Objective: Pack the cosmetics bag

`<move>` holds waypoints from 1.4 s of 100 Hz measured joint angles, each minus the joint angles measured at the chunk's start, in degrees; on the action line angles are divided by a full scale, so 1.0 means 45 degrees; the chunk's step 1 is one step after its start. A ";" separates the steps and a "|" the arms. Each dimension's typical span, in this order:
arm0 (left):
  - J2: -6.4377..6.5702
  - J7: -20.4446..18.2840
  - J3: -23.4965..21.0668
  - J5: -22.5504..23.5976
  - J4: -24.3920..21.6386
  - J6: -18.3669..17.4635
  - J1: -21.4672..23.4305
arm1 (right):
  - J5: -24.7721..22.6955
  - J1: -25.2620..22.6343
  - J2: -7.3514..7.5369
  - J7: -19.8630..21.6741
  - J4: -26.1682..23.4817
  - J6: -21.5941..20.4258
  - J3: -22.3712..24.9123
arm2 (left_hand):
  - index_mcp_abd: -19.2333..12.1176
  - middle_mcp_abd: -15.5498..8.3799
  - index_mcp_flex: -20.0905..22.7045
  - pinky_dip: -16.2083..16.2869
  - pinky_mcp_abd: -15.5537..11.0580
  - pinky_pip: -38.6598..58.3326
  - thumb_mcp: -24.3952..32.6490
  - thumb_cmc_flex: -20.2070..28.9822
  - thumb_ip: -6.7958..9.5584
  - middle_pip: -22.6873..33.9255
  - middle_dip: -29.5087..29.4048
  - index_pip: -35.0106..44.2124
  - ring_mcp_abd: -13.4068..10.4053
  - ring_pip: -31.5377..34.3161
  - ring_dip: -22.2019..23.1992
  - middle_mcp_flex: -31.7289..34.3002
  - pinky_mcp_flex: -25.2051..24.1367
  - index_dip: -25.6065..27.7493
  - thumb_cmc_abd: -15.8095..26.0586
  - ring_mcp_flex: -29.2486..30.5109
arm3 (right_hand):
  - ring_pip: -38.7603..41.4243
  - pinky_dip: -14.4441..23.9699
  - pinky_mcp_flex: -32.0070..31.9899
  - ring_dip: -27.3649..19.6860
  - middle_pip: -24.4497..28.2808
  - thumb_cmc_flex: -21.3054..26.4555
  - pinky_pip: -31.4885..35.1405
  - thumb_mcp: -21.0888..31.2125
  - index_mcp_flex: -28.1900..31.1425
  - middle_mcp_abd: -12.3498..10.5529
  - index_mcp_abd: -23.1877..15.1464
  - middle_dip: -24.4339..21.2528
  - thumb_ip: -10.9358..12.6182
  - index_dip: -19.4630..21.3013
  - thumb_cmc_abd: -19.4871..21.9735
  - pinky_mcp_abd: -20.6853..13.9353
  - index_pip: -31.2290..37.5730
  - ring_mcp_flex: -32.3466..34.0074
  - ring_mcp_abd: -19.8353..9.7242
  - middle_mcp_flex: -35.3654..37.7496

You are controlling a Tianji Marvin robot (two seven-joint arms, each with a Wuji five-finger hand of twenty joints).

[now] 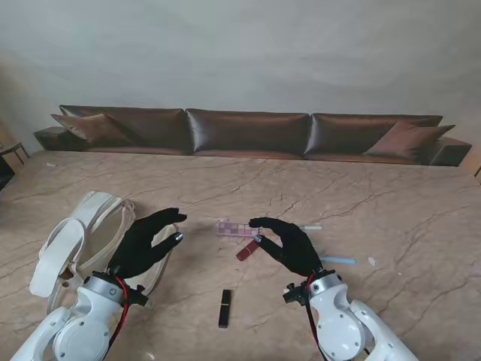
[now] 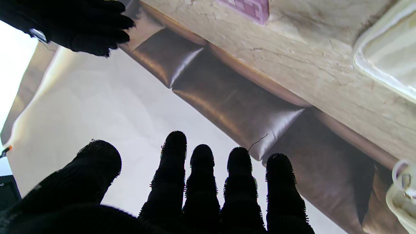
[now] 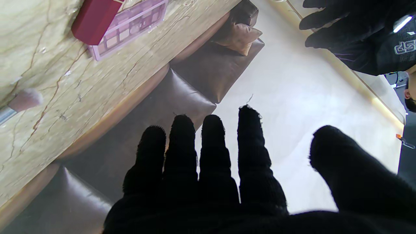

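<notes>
A white cosmetics bag [image 1: 79, 241] lies at the left of the table, its edge showing in the left wrist view [image 2: 386, 61]. My left hand [image 1: 148, 242] hovers over the bag's right side, open, fingers [image 2: 201, 182] spread and empty. My right hand [image 1: 289, 244] is open over the table's middle, fingers [image 3: 211, 156] apart, holding nothing. Just left of it lie a dark red tube [image 1: 246, 250] [image 3: 94, 21] and a pink eyeshadow palette [image 1: 237, 229] [image 3: 130, 27] [image 2: 248, 8]. A black lipstick [image 1: 225, 307] lies nearer to me.
A light blue stick [image 1: 338, 260] lies to the right of my right hand, with a thin white stick [image 1: 310, 227] farther off. Brown cushions [image 1: 248, 131] line the table's far edge.
</notes>
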 measured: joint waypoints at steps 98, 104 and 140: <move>0.1067 -0.7175 -0.2904 0.5199 -0.2211 0.7088 -0.1243 | 0.1255 0.1111 0.0095 0.1164 0.1761 -0.1002 0.0662 | 0.0783 0.0524 -0.4509 -0.0402 0.1207 -0.4041 -0.1586 -0.0111 0.0005 -0.2447 -0.1042 -0.3760 0.1284 -0.0962 -0.0514 -0.3940 -0.1548 -0.1431 -0.2850 -0.3721 | 0.0001 -0.0151 0.0000 0.0000 0.0138 0.0000 0.0042 0.0000 0.0039 0.0000 -0.0001 0.0067 0.0000 0.0000 0.0000 0.0248 0.0003 0.0109 0.0000 0.0005; 0.1181 -0.7563 -0.2554 0.5222 -0.1874 0.7383 -0.1682 | 0.1332 0.1272 0.0092 0.1174 0.2011 -0.1106 0.0662 | 0.0773 0.0621 -0.4518 -0.0402 0.1468 -0.4059 -0.1762 -0.0111 0.0005 -0.2591 -0.1044 -0.3851 0.1391 -0.0963 -0.0539 -0.4051 -0.1548 -0.1446 -0.2997 -0.3721 | 0.0001 -0.0151 0.0000 0.0000 0.0148 0.0000 0.0042 0.0000 0.0041 0.0000 -0.0001 0.0139 0.0000 0.0000 0.0000 0.0250 0.0003 0.0115 0.0000 0.0005; 0.1476 -0.9184 -0.0753 0.6517 0.0499 0.8801 -0.3987 | 0.2076 0.2269 0.0084 0.1628 0.3468 -0.1714 0.0494 | 0.0286 0.1346 -0.4598 -0.0271 0.1680 -0.4826 -0.1720 0.0217 0.0051 -0.3120 -0.2499 -0.4175 0.1808 -0.1954 -0.1427 -0.4283 -0.1868 -0.3082 -0.3388 -0.4383 | 0.0001 -0.0151 0.0000 0.0001 0.0431 0.0000 0.0099 0.0000 0.0207 0.0000 -0.0048 0.0231 0.0000 0.0000 0.0000 0.0304 0.0219 0.0267 0.0000 0.0345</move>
